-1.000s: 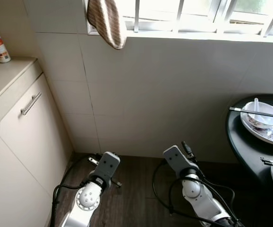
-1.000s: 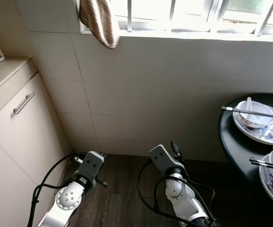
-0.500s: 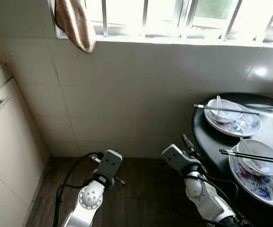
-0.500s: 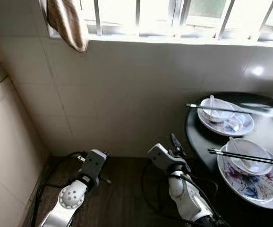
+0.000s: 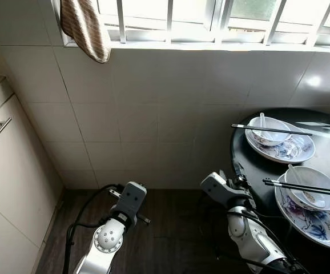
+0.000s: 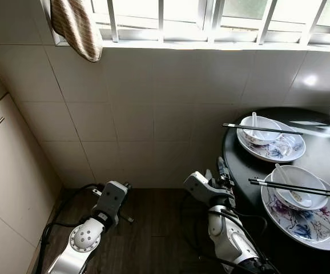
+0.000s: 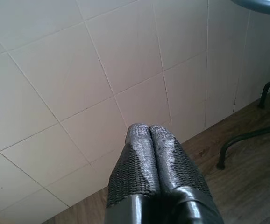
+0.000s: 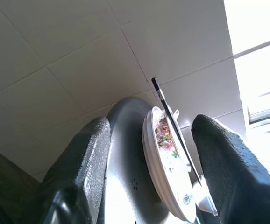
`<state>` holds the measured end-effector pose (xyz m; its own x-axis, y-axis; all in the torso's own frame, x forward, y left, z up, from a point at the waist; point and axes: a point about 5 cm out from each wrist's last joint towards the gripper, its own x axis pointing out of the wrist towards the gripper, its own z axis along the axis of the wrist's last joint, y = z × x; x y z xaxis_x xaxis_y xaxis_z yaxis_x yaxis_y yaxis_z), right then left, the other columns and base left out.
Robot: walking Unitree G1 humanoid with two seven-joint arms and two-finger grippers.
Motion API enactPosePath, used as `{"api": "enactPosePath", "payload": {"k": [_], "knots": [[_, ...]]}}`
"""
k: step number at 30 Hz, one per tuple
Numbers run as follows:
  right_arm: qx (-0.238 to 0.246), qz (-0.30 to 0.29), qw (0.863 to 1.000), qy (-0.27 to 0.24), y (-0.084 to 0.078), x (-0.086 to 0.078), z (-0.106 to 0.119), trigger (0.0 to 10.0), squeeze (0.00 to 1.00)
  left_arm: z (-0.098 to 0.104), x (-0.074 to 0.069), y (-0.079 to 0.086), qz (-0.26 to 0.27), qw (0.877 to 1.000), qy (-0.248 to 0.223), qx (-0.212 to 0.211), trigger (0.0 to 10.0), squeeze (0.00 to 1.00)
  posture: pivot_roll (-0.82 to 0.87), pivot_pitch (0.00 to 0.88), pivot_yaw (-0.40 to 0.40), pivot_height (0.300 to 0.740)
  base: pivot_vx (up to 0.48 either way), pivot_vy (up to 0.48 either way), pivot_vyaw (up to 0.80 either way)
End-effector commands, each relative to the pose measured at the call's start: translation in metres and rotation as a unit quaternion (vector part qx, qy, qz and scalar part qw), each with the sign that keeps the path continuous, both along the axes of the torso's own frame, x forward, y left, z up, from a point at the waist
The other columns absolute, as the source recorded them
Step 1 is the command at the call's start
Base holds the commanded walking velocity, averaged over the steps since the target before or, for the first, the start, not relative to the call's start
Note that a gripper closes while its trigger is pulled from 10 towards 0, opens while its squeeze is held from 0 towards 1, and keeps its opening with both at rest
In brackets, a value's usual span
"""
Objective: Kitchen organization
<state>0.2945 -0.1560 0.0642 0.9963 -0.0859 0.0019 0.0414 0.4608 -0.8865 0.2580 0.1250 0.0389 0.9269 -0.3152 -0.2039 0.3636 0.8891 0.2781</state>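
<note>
From the head camera, a round black table stands at the right against a tiled wall, under a barred window with a striped cloth hanging from its sill. On the table lie two patterned plates, each with a bowl on it: the far plate carries a bowl with a spoon in it and a pair of chopsticks laid across its rim, and the near plate carries a bowl likewise crossed by chopsticks. A cream cabinet with a bar handle stands at the left, and the floor is dark wood. Both silver arms hold their grippers a little above table height; the right gripper is just beside the table's near edge, while the left gripper is well apart from it, near the wall. In the left wrist view, the left gripper's two black fingers are pressed together with nothing between them, pointing at the tiled wall, with a table leg off to one side. In the right wrist view, the right gripper has its fingers spread wide, empty, and between them appear the table's edge and a plate with chopsticks above it.
</note>
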Motion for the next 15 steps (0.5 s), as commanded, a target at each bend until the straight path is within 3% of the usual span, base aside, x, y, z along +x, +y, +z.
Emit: {"api": "enactPosePath", "payload": {"k": [1,15], "knots": [[0.015,-0.021,1.0,0.008,-0.006,0.0,0.0,10.0,0.0,0.003,0.001,0.001,0.004,1.0,-0.003,-0.008,10.0,0.0,0.12,0.0,-0.03,0.74,0.0,0.0,0.0],[0.014,-0.086,0.995,0.052,-0.042,-0.001,-0.004,10.0,0.0,0.003,0.002,0.001,0.004,1.0,0.001,-0.013,10.0,0.0,0.12,0.0,-0.032,0.74,0.0,0.0,0.0]]}}
